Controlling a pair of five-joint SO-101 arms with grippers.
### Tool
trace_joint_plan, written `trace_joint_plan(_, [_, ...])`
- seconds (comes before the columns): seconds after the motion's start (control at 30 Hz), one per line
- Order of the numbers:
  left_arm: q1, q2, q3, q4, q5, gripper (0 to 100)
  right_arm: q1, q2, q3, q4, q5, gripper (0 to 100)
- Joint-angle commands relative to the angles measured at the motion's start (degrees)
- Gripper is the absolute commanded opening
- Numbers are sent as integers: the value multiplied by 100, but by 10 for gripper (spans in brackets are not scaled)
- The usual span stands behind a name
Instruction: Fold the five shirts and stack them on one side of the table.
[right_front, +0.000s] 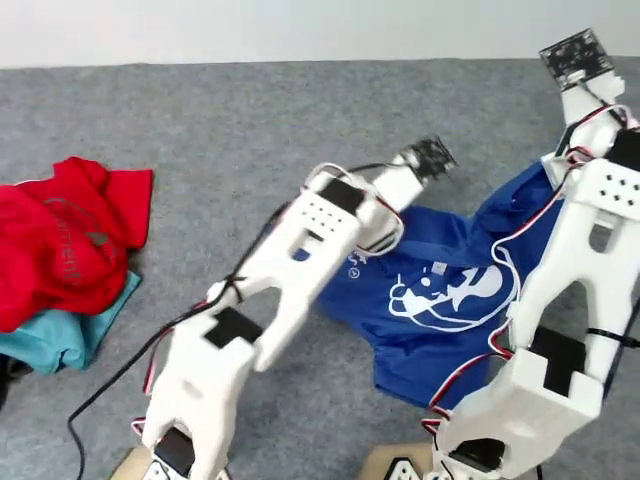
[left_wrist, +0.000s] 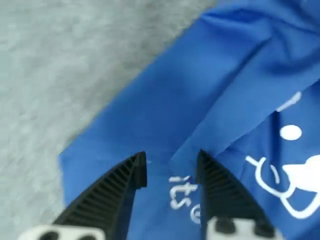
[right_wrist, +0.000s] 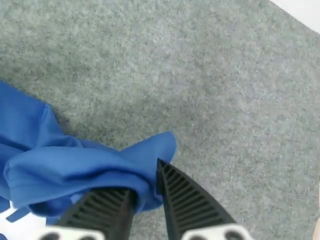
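Loosely crumpled blue shirt (right_front: 425, 345) — ribbed left gripper (left_wrist: 170, 167) agape, right gripper (right_wrist: 145, 180) pinching it.

The table (right_front: 250, 110) is covered edge to edge with a gray, felt-like mat of fine, even texture, occupying all of the high view below the top strip. A plain white wall (right_front: 300, 30) runs across the top of the frame behind the table's far edge. Lighting is even and diffuse, and tan boards (right_front: 128, 466) sit at the bottom edge of the frame.
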Motion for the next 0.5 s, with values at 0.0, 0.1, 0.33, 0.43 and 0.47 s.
trace_joint_plan(0.0, [132,281,-699,185,-237,174,-40,-66,-26,13,-62,9])
trace_joint_plan(0.1, [167,615,-1279,492,-325,174,-40,-75,-26,13,-53,9])
trace_joint_plan(0.33, [149,1284,-2396,1187,-492,174,-40,-101,-26,13,-53,9])
trace_joint_plan(0.43, [149,1319,-2862,1793,-571,174,-57,-110,-26,13,-53,9])
trace_joint_plan(0.47, [149,1310,-2985,1943,-580,174,-66,-110,-26,13,-53,9])
